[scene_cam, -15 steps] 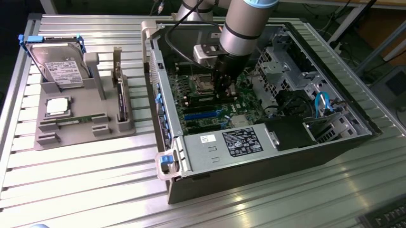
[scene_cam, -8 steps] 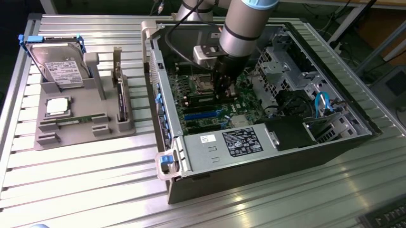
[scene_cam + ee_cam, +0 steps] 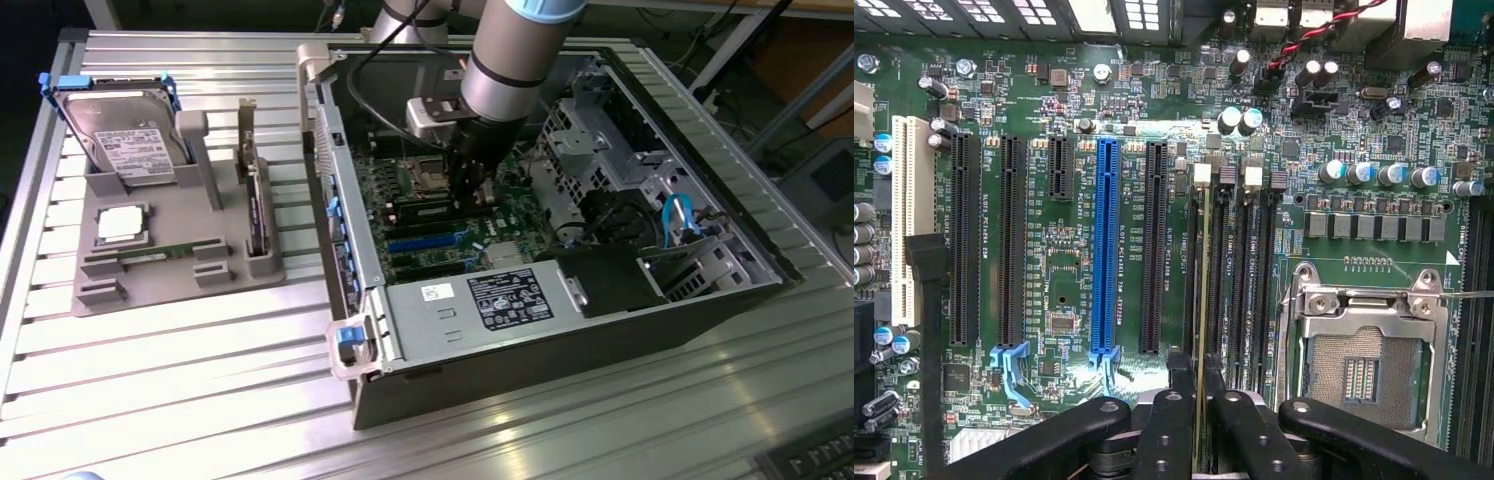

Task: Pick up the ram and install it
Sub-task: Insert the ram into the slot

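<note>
ram point(image 3: 1203, 300) edge-on, its faces unseen, keyboard point(image 3: 811, 456) cropped

Bright glare streaks the table point(image 3: 160, 385) (the case point(image 3: 561, 375) interior lies shadowed).

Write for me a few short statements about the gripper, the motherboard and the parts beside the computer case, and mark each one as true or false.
1. The gripper grips the ram, seen edge-on, at the memory slots. True.
2. The CPU socket holds a processor. False: it is empty.
3. The hard drive sits in the grey tray outside the computer case. True.
4. A card is plugged into the blue slot. False: the blue slot is empty.
</note>
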Controlling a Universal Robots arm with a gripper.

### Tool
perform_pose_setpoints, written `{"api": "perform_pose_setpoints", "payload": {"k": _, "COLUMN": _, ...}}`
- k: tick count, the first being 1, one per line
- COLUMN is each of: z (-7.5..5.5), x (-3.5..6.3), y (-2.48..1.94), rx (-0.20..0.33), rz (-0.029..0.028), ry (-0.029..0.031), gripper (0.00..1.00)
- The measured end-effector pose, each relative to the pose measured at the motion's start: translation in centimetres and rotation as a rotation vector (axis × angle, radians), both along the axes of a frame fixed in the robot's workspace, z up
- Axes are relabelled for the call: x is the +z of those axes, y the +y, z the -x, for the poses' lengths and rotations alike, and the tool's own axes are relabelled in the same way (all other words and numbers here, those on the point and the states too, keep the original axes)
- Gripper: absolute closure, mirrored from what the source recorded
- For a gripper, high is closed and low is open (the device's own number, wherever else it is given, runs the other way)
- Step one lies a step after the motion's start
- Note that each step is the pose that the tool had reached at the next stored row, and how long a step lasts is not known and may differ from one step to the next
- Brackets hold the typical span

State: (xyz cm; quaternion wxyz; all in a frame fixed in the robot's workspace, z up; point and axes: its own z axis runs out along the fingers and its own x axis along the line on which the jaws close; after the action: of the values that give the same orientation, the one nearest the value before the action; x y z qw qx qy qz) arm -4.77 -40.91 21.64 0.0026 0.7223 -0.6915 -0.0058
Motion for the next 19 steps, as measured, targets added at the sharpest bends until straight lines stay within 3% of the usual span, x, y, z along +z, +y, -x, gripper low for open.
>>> {"api": "perform_pose_setpoints", "payload": {"k": 6, "z": 0.0, "x": -0.01, "y": 0.0, "rx": 0.0, "rz": -0.0002, "ry": -0.0001, "gripper": 0.85}}
{"api": "perform_pose_setpoints", "payload": {"k": 7, "z": 0.0, "x": 0.0, "y": 0.0, "rx": 0.0, "rz": -0.0001, "ry": 0.0, "gripper": 0.73}}
{"api": "perform_pose_setpoints", "payload": {"k": 8, "z": 0.0, "x": 0.0, "y": 0.0, "rx": 0.0, "rz": -0.0001, "ry": 0.0, "gripper": 0.73}}
{"api": "perform_pose_setpoints", "payload": {"k": 10, "z": 0.0, "x": 0.03, "y": 0.0, "rx": 0.0, "rz": 0.0002, "ry": 0.0001, "gripper": 0.6}}
{"api": "perform_pose_setpoints", "payload": {"k": 19, "z": 0.0, "x": 2.54, "y": 0.0, "rx": 0.0, "rz": 0.0, "ry": 0.0, "gripper": 0.6}}
